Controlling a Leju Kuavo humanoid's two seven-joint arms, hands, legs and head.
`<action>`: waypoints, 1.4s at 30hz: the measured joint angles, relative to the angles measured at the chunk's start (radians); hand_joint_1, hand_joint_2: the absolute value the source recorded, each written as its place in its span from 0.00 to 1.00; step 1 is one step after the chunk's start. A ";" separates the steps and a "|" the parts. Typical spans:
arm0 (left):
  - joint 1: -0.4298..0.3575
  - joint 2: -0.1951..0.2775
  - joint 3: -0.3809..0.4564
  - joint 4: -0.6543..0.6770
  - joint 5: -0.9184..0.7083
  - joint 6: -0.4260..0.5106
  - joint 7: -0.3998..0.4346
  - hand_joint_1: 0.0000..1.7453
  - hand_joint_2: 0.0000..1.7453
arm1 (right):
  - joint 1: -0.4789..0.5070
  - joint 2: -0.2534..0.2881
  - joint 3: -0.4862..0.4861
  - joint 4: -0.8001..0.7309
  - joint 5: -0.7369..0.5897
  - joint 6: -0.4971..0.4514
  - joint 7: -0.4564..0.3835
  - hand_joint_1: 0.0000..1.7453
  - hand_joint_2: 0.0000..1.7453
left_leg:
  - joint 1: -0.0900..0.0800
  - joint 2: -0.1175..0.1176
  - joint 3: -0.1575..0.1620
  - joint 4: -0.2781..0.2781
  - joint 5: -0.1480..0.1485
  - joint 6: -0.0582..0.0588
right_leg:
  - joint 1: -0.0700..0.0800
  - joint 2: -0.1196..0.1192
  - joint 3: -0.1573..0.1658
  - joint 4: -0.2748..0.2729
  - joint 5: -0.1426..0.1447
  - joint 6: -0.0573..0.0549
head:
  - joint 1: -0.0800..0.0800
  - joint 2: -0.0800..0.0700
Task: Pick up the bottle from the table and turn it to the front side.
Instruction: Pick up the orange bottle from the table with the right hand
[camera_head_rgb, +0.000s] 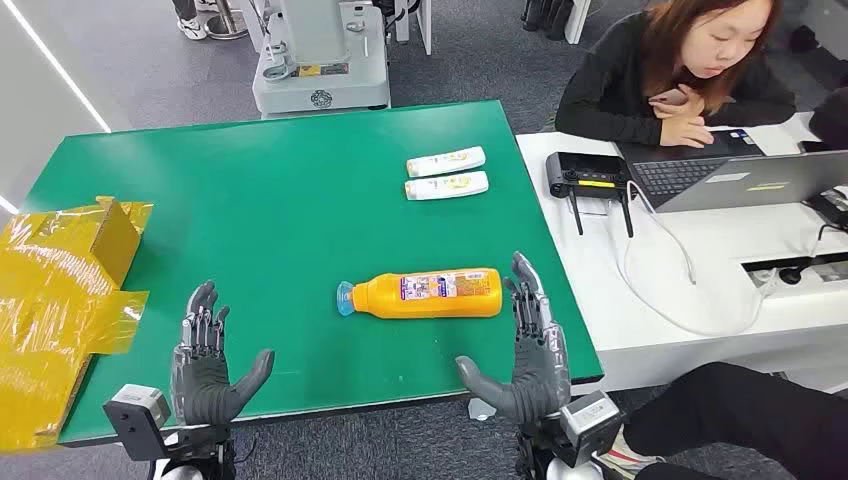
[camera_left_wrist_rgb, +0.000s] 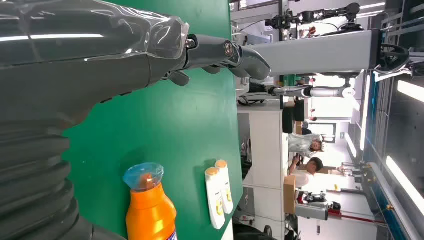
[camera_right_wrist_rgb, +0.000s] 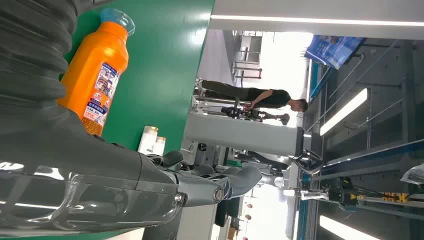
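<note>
An orange bottle (camera_head_rgb: 430, 294) with a pale blue cap lies on its side in the middle of the green table (camera_head_rgb: 280, 190), cap toward my left, label up. It also appears as the orange bottle (camera_left_wrist_rgb: 149, 212) in the left wrist view and the orange bottle (camera_right_wrist_rgb: 95, 75) in the right wrist view. My right hand (camera_head_rgb: 525, 345) stands open just beside the bottle's base end, fingers apart, holding nothing. My left hand (camera_head_rgb: 205, 360) is open near the table's front edge, well apart from the bottle.
Two small white tubes (camera_head_rgb: 446, 173) lie side by side farther back on the table. A crumpled yellow carton (camera_head_rgb: 70, 290) covers the left end. A white desk (camera_head_rgb: 700, 270) with a laptop, a router and a seated person adjoins the right side.
</note>
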 joint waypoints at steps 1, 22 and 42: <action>0.000 0.000 0.000 0.000 0.000 0.000 0.000 0.00 1.00 | 0.000 0.000 0.000 0.000 0.000 0.000 0.000 0.00 1.00 | 0.000 0.000 0.000 0.000 0.000 0.000 | 0.000 0.000 0.000 0.000 0.000 0.000 | 0.000 0.000; -0.001 0.021 0.006 0.000 0.016 0.000 -0.003 0.00 1.00 | -0.004 0.000 0.009 0.010 0.005 -0.034 0.010 0.00 1.00 | 0.000 0.000 0.000 0.000 0.000 0.000 | 0.000 0.000 0.000 0.000 0.000 0.001 | 0.000 0.000; -0.015 0.015 0.004 0.013 -0.042 0.010 0.006 0.00 1.00 | -0.054 -0.054 -0.019 0.046 0.494 -0.213 0.191 0.00 1.00 | -0.001 0.000 0.000 0.000 0.000 0.000 | -0.001 0.000 0.000 0.000 0.000 0.001 | 0.000 0.000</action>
